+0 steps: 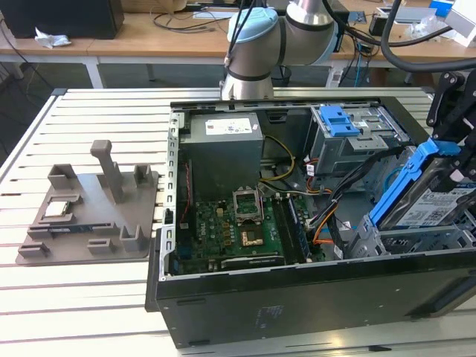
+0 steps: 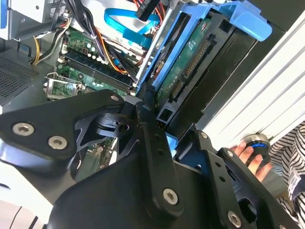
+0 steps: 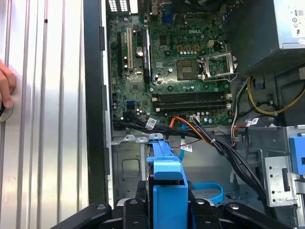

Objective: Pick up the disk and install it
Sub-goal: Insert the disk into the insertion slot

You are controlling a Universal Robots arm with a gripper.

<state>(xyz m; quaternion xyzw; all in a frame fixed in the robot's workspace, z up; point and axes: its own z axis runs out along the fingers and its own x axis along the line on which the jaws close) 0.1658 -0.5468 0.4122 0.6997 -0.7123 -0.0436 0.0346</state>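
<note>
My gripper (image 1: 455, 165) is shut on the disk (image 1: 445, 205), a silver-grey drive with a white-and-blue label in a blue bracket. In the exterior view it hangs tilted at the case's right end, its lower edge at the grey metal drive cage (image 1: 405, 239). In the second wrist view the disk (image 2: 185, 71) shows its green circuit board and blue frame, with the black fingers (image 2: 145, 112) clamped on its near end. In the first wrist view the blue bracket (image 3: 167, 188) sits in my gripper (image 3: 167, 206), above the cage floor (image 3: 127, 167).
The open computer case (image 1: 297, 297) lies on a slatted table (image 1: 89, 297). Inside are the motherboard (image 1: 234, 223), a power supply (image 1: 223, 145), cables (image 1: 327, 216) and a blue caddy (image 1: 338, 119). A grey fixture (image 1: 93, 216) stands on the exterior view's left. A person's hand (image 2: 250, 155) rests beside the case.
</note>
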